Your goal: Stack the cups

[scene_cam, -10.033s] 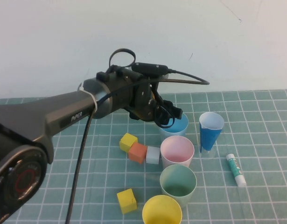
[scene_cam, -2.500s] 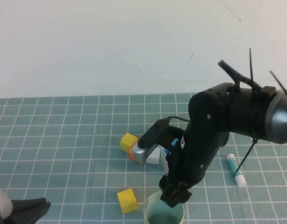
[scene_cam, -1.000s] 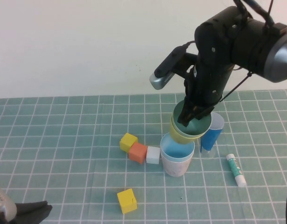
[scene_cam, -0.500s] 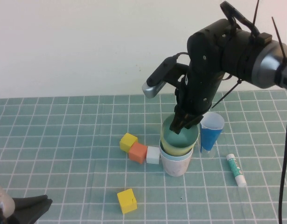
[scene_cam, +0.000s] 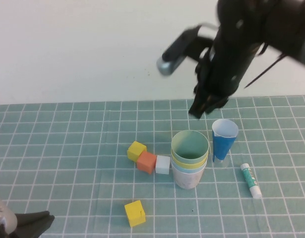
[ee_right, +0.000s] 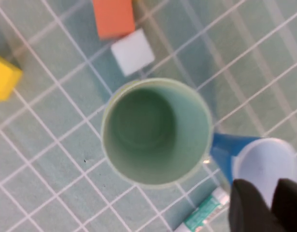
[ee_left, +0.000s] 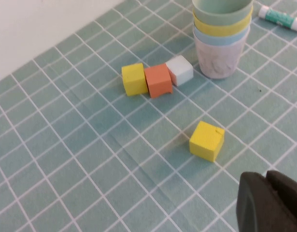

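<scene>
The four cups stand nested in one stack in the middle of the mat: sage green cup (scene_cam: 190, 144) on top, then the yellow cup (scene_cam: 189, 162), the light blue cup (scene_cam: 189, 169) and the pale pink cup (scene_cam: 188, 179) at the bottom. The stack also shows in the left wrist view (ee_left: 220, 26), and the green cup shows from above in the right wrist view (ee_right: 155, 130). My right gripper (scene_cam: 198, 113) hangs open and empty above and behind the stack. My left gripper (scene_cam: 40, 218) is shut and empty, high above the near left corner.
A narrow dark-blue cup (scene_cam: 223, 144) stands just right of the stack, with a glue stick (scene_cam: 251, 180) lying nearer, to its right. A yellow block (scene_cam: 136, 150), orange block (scene_cam: 147, 161) and white block (scene_cam: 162, 164) line up left of the stack. Another yellow block (scene_cam: 134, 213) lies nearer.
My right gripper set the green and yellow cups into the blue-on-pink stack, let go and rose up and back. My left arm has drawn back to the near left.
</scene>
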